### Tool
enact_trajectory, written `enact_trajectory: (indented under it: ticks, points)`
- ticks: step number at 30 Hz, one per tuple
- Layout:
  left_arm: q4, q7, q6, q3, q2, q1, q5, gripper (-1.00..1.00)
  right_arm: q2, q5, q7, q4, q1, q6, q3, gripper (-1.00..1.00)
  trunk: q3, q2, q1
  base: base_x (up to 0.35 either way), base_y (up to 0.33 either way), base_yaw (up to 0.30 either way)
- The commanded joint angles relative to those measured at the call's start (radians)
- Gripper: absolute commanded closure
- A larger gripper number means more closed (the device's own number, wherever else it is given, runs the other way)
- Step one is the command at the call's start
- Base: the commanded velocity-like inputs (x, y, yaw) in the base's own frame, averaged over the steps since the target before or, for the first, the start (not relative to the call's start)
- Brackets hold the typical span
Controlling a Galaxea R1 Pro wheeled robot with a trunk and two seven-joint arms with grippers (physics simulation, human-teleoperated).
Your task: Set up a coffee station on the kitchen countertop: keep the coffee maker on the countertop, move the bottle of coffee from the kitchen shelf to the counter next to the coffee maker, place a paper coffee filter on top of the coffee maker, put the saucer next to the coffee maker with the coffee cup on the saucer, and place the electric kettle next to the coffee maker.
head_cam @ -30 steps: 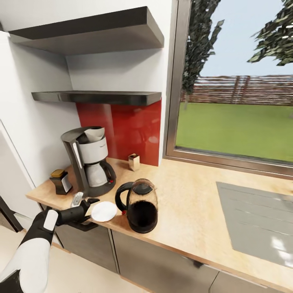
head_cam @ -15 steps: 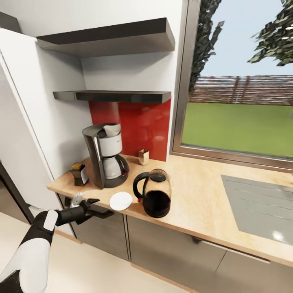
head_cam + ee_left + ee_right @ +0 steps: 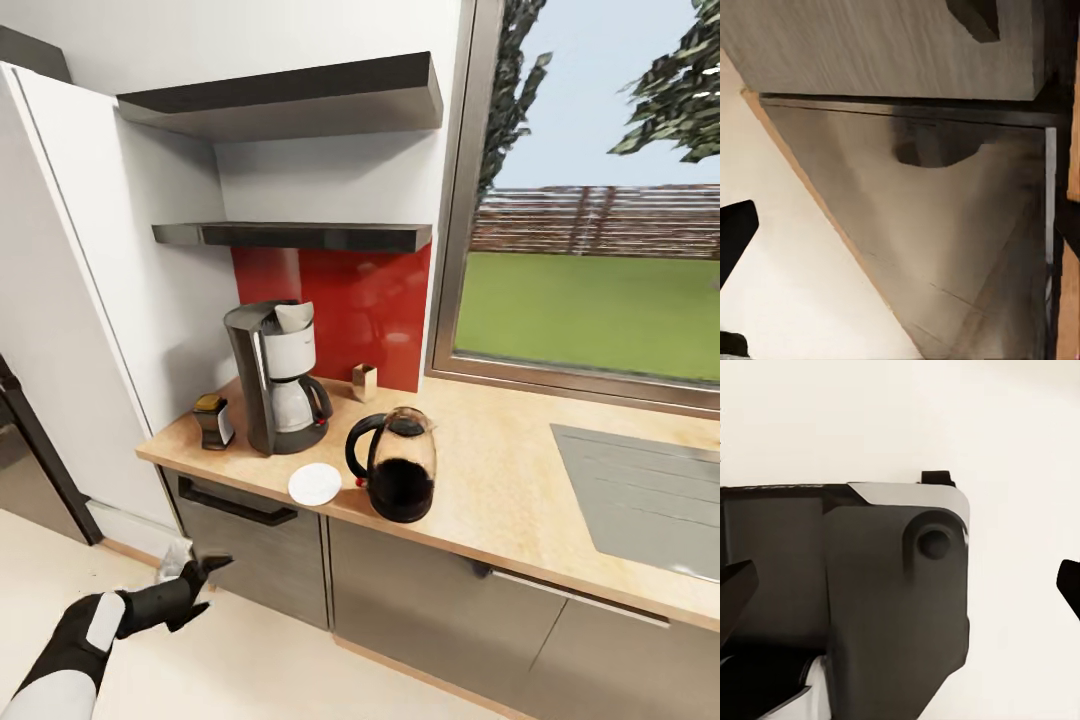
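Sitting near the light-wood kitchen countertop (image 3: 480, 480) front edge: one flat white saucer (image 3: 315, 483), rounded glass electric kettle (image 3: 400, 478) at 3 o'clock. Hanging open, empty, over bare floor: left gripper (image 3: 195, 572).

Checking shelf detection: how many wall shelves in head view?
2. Upper shelf and lower shelf, both left of the window, above the coffee maker. Their tops are hidden.

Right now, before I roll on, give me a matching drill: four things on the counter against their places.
Things:
1. bottle
2. filter
3. saucer
4. kettle

Places:
A. on top of the coffee maker
B. by the counter's front edge, before the coffee maker
C. at the counter's left end
D. right of the saucer

Pairs: 1-C, 2-A, 3-B, 4-D
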Motion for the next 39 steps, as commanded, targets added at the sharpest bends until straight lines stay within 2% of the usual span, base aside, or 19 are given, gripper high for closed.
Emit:
enact_trajectory:
  ticks: [1,4,6,7,8,9,11,12,14,18,19,20,22,23,28,35,36,37,39]
  points:
    - [0.001,-0.007,-0.126,-0.002,-0.001,0.084,-0.006,-1.0,0.001,-0.008,0.0,-0.001,-0.001,0.003,0.008,-1.0,-0.002,-0.002,0.001,0.0,0.0,0.0]
    - [0.018,-0.008,-0.354,-0.01,-0.003,0.18,-0.013,-1.0,0.002,-0.009,0.0,-0.001,-0.001,0.003,0.008,-1.0,-0.002,-0.002,0.001,0.0,0.0,0.0]
    - [0.035,-0.008,-0.45,-0.012,-0.003,0.204,-0.02,-1.0,0.002,-0.01,0.0,-0.001,-0.001,0.002,0.008,-1.0,-0.002,-0.002,0.001,0.0,0.0,0.0]
    - [0.068,-0.008,-0.591,-0.013,-0.003,0.224,-0.051,-1.0,0.003,-0.011,-0.001,-0.002,-0.001,0.002,0.008,-1.0,-0.002,-0.002,0.001,0.0,0.0,0.0]
    - [0.087,-0.008,-0.66,-0.013,-0.003,0.229,-0.079,-1.0,0.004,-0.011,-0.001,-0.002,-0.001,0.001,0.008,-1.0,-0.002,-0.002,0.001,0.0,0.0,0.0]
    - [0.132,-0.008,-0.802,-0.013,-0.002,0.234,-0.162,-1.0,0.005,-0.012,-0.002,-0.003,-0.001,0.001,0.008,-1.0,-0.002,-0.002,0.001,0.0,0.0,0.0]
    - [0.18,-0.008,-0.954,-0.013,-0.002,0.236,-0.274,-1.0,0.005,-0.013,-0.002,-0.003,-0.001,0.0,0.006,-1.0,-0.002,-0.002,0.001,0.0,0.0,0.0]
    - [0.215,-0.007,-1.05,-0.012,-0.002,0.237,-0.357,-1.0,0.005,-0.014,-0.002,-0.004,-0.001,-0.005,0.006,-1.0,-0.002,-0.002,0.001,0.0,0.0,0.0]
    - [0.257,-0.005,-1.141,-0.012,0.0,0.248,-0.456,-1.0,0.006,-0.014,-0.002,-0.004,-0.001,-0.028,0.005,-1.0,-0.002,-0.002,0.001,0.0,0.0,0.0]
    - [0.29,0.0,-1.231,-0.012,0.005,0.313,-0.627,-1.0,0.006,-0.02,-0.002,-0.005,-0.001,-0.064,0.002,-1.0,-0.002,-0.002,0.001,0.0,0.0,0.0]
    - [0.293,0.001,-1.244,-0.012,0.009,0.33,-0.658,-1.0,0.005,-0.021,-0.002,-0.006,-0.001,-0.067,0.001,-1.0,-0.002,-0.002,0.001,0.0,0.0,0.0]
    - [0.296,0.002,-1.258,-0.012,0.018,0.355,-0.7,-1.0,0.004,-0.022,-0.002,-0.016,-0.001,-0.07,0.0,-1.0,-0.002,-0.002,0.001,0.0,0.0,0.0]
    - [0.299,0.002,-1.271,-0.012,0.052,0.398,-0.81,-1.0,-0.002,-0.023,-0.003,-0.045,-0.001,-0.071,-0.001,-1.0,-0.002,-0.002,0.001,0.0,0.0,0.0]
    - [0.301,0.002,-1.27,-0.012,0.069,0.406,-0.844,-1.0,-0.004,-0.023,-0.003,-0.049,-0.001,-0.072,-0.001,-1.0,-0.002,-0.002,0.001,0.0,0.0,0.0]
    - [0.309,0.002,-1.264,-0.012,0.091,0.436,-0.888,-1.0,-0.006,-0.024,-0.004,-0.052,-0.001,-0.073,-0.002,-1.0,-0.002,-0.002,0.001,0.0,0.0,0.0]
    - [0.401,0.01,-1.26,-0.01,0.096,0.489,-0.896,-1.0,-0.006,-0.025,-0.005,-0.047,-0.001,-0.071,-0.006,-1.0,-0.002,-0.002,0.001,0.0,0.0,0.0]
    - [0.405,0.017,-1.259,-0.009,0.096,0.501,-0.896,-1.0,-0.006,-0.025,-0.005,-0.047,-0.001,-0.071,-0.006,-1.0,-0.002,-0.002,0.001,0.0,0.0,0.0]
    - [0.418,0.067,-1.259,-0.011,0.094,0.526,-0.897,-1.0,-0.004,-0.025,-0.005,-0.046,-0.001,-0.07,-0.007,-1.0,-0.002,-0.002,0.001,0.0,0.0,0.0]
    - [0.431,0.102,-1.257,-0.01,0.094,0.531,-0.897,-1.0,-0.006,-0.025,-0.003,-0.046,-0.001,-0.07,-0.007,-1.0,-0.002,-0.002,0.001,0.009,0.023,0.0]
